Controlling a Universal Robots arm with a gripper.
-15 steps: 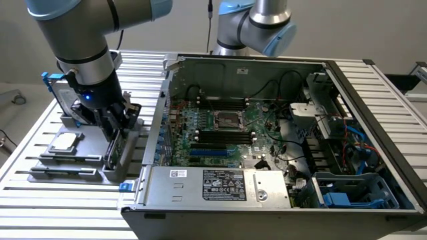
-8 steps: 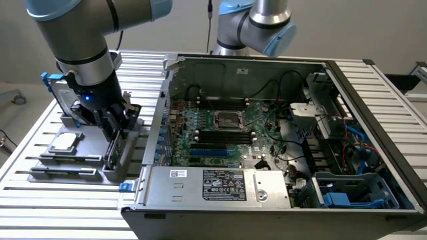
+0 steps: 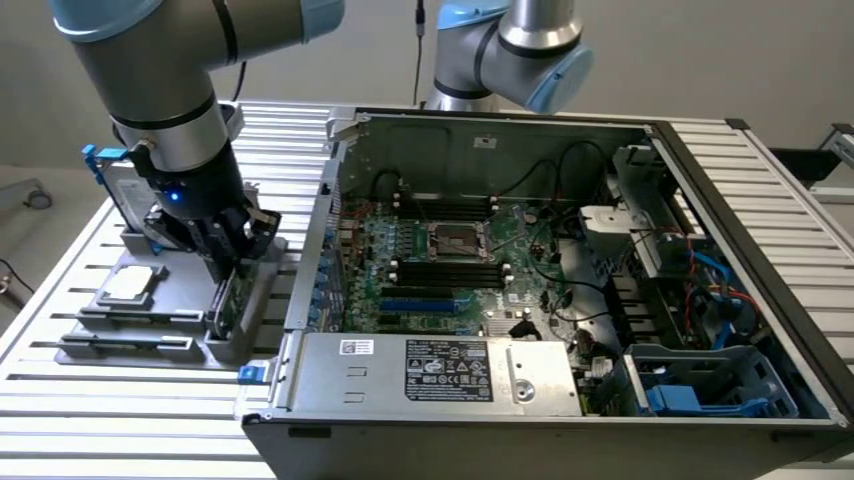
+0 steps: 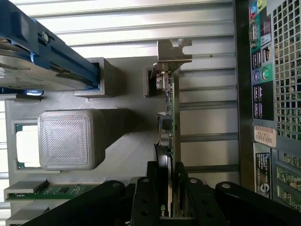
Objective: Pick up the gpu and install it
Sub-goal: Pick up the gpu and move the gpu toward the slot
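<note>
The gpu [image 3: 224, 302] stands on edge in a slot of the grey fixture [image 3: 147, 348] at the exterior view's left, beside the open computer case [image 3: 747, 200]. My gripper [image 3: 230, 262] has come down over its top edge. In the wrist view the gpu [image 4: 170, 117] runs away from me as a thin green board with a black cooler on one side and a silver end bracket [image 4: 174, 49] at its far end. My gripper [image 4: 170, 190] has one black finger [image 4: 146, 195] on each face of the card, pressed against it. The card still sits in its slot.
A silver hard drive in a blue frame [image 3: 118, 185] stands in the same fixture behind my arm, and a square silver chip [image 3: 130, 283] lies beside it. The motherboard [image 3: 441, 270] lies open in the case. A second arm [image 3: 514, 50] hangs behind the case.
</note>
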